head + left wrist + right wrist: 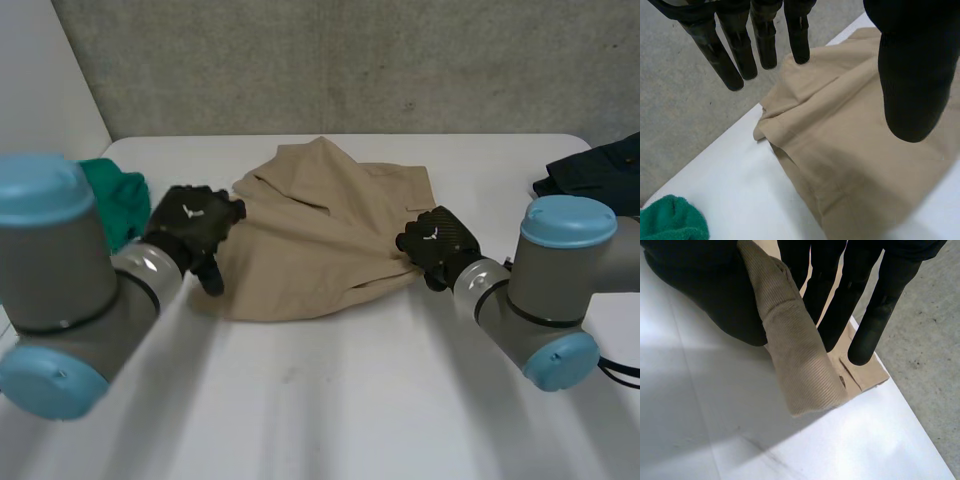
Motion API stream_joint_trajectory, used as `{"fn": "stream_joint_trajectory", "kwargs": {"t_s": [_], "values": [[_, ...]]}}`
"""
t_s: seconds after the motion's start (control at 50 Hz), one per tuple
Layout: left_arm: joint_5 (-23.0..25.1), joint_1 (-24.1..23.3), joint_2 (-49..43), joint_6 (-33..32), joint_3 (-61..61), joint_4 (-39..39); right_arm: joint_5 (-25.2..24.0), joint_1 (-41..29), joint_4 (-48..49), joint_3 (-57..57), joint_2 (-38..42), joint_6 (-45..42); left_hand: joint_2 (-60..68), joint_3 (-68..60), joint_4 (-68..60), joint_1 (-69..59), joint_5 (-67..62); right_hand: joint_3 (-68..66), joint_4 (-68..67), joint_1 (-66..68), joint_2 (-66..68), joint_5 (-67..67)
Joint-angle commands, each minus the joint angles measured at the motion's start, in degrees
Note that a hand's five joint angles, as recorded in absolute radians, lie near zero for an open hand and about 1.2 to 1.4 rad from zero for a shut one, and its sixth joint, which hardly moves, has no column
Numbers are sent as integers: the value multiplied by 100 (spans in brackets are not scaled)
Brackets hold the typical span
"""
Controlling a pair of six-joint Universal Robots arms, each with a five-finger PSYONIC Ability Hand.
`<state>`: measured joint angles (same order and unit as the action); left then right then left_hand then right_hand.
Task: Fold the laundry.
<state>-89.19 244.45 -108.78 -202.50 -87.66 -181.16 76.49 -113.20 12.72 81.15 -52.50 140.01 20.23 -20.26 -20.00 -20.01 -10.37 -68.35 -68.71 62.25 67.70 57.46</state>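
Observation:
A tan garment [320, 235] lies rumpled on the white table [330, 400], partly folded over itself. My left hand [192, 228] hovers at the garment's left edge, open; in the left wrist view its fingers [742, 47] hang straight above the cloth [840, 150] with the thumb [912, 80] apart, holding nothing. My right hand [437, 245] is at the garment's right edge, shut on it. In the right wrist view a fold of the tan cloth [795, 355] is pinched between the thumb [705, 300] and the fingers [865, 315].
A green cloth [115, 200] lies at the table's left, just behind my left hand, and shows again as a green cloth [672, 220] in the left wrist view. A dark blue garment [595, 175] lies at the far right edge. A grey wall stands behind the table.

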Motion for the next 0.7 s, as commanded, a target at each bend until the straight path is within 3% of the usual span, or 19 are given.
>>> {"fn": "stream_joint_trajectory", "kwargs": {"t_s": [0.02, 0.08, 0.18, 0.4, 0.5, 0.52, 0.7], "values": [[262, 392, -889, 272, 1390, 1161, 6, -27, 125, 244, -164, 131, 1133, -1130, -1157, -1155, -1119, -1028, -992, 1638, 1094, 1118], [280, 489, -1548, 290, 2022, 1889, 59, -27, 107, 261, -147, 140, 1387, -1383, -1410, -1409, -1373, -1028, -992, 1638, 1094, 1118], [315, 507, -1840, 202, 2174, 2243, 112, 8, 72, 261, -138, 149, 1370, -1367, -1393, -1392, -1356, -1028, -992, 1638, 1094, 1118], [394, 445, -2095, -202, 1796, 1409, 147, -9, 46, 235, -138, 175, 2125, -2122, -2148, -2147, -2111, -1028, -992, 1638, 1094, 1118], [376, 436, -2165, -351, 1673, 1110, 200, -9, 28, 200, -173, 219, 4308, -4305, -4332, -4330, -4294, -1028, -992, 1638, 1094, 1118], [368, 436, -2174, -395, 1638, 988, 217, -9, -7, 200, -173, 254, 5960, -5957, -5984, -5982, -5946, -1028, -992, 1638, 1094, 1118], [368, 489, -1490, -422, 936, 846, 112, -27, -761, 68, -349, 360, 5977, -5974, -6000, -5999, -5963, -625, -589, 1235, 690, 714]]}}
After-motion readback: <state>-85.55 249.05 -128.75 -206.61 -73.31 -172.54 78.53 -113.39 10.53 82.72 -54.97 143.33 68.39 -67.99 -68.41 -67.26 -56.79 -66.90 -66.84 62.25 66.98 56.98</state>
